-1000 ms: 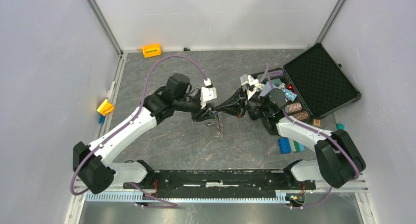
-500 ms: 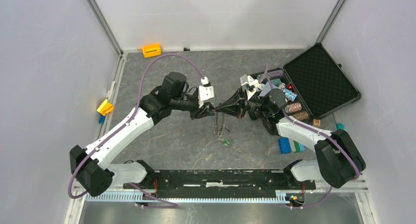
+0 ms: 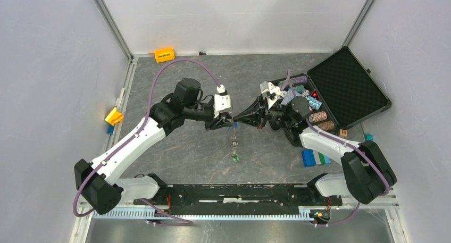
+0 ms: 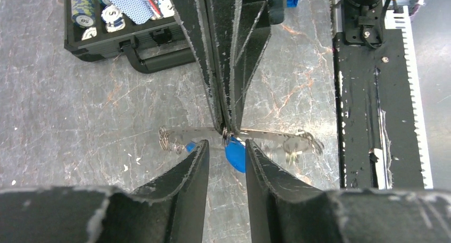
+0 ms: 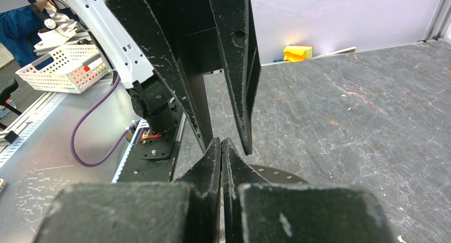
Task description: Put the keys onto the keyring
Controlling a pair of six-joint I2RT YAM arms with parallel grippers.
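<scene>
Pinching the keyring in tightly closed jaws, the right gripper held it above the table. The left gripper faced it, jaws partly apart and unclamped around a blue-tagged key. A green-tagged key hung below.

Right gripper closed, marbled table, yellow block beyond

Two tools: left tool, right tool. One keyring. One blue tag, one green tag. One case.
</scene>
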